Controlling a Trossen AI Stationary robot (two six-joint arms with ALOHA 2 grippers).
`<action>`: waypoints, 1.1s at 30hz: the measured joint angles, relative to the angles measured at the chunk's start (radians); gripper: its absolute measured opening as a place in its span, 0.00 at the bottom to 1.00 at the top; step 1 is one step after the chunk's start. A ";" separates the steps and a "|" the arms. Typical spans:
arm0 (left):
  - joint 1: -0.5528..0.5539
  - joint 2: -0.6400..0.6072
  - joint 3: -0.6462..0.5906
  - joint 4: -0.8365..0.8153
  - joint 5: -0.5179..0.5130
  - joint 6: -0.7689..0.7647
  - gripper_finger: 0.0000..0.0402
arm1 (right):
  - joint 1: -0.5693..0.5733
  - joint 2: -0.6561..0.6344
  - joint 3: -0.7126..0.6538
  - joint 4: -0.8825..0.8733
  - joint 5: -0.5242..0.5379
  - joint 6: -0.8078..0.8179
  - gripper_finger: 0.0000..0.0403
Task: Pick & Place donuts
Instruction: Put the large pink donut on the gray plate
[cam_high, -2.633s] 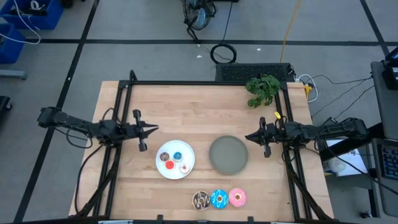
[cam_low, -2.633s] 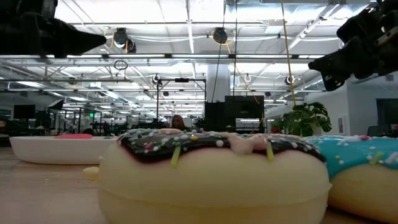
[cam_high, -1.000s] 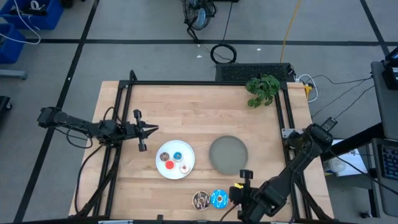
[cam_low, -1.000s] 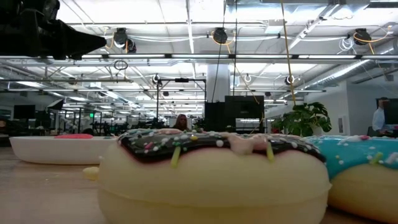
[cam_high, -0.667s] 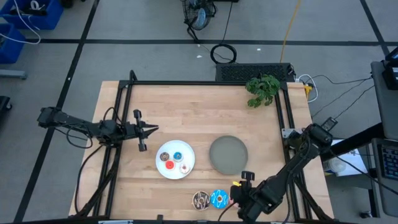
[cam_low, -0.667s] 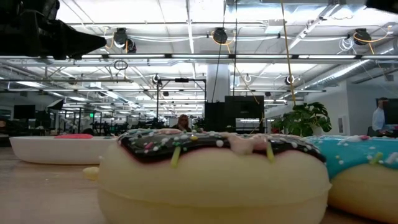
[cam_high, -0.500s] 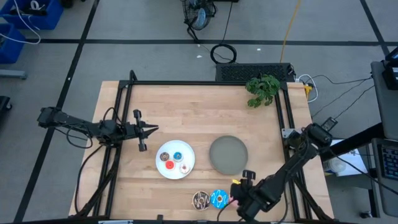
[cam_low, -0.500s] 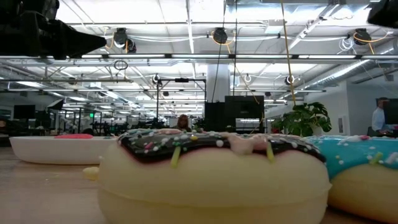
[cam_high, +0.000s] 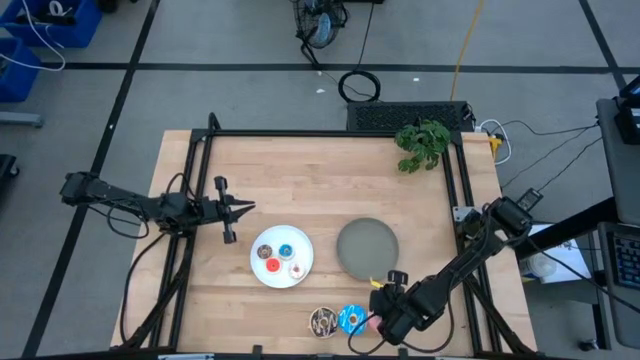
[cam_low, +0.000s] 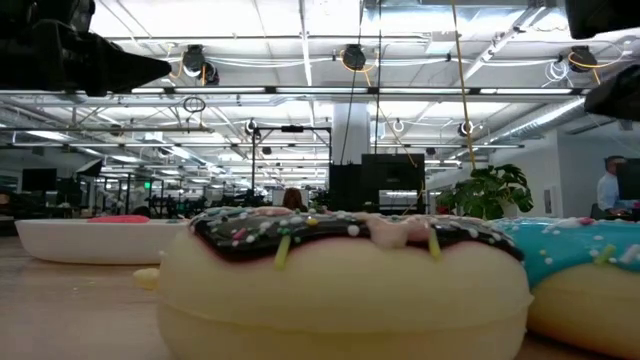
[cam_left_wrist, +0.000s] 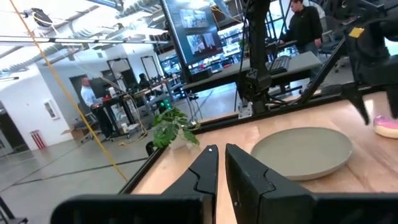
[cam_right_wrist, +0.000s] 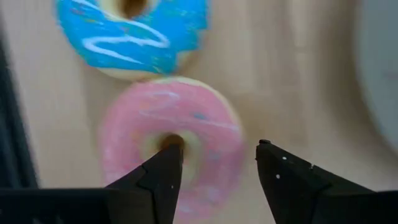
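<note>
The right arm has swung from its rest at the table's right edge down to the front edge, and its gripper (cam_high: 378, 318) now sits over the pink donut (cam_right_wrist: 174, 146), nudged a little closer in over the last second. Its fingers are apart, one above the donut by its hole, the other just outside the ring. The blue donut (cam_high: 350, 319) touches the pink one, with the sprinkled donut (cam_high: 322, 320) next along the front edge. The four tiny donuts remain on the white plate (cam_high: 268, 244), and the grey plate (cam_high: 367, 247) beside it is unchanged. The left gripper (cam_high: 238, 208) has not moved from the left side, fingers nearly together on nothing.
</note>
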 joint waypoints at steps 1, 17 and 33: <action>0.000 0.000 0.000 -0.003 0.000 0.000 0.09 | 0.000 0.000 -0.012 0.028 0.000 -0.004 0.47; 0.000 0.000 0.000 -0.007 0.000 -0.003 0.09 | -0.001 -0.005 -0.163 0.233 -0.061 0.062 0.36; 0.000 0.000 0.000 -0.002 0.000 -0.003 0.09 | -0.033 -0.171 -0.169 0.226 -0.073 -0.048 0.04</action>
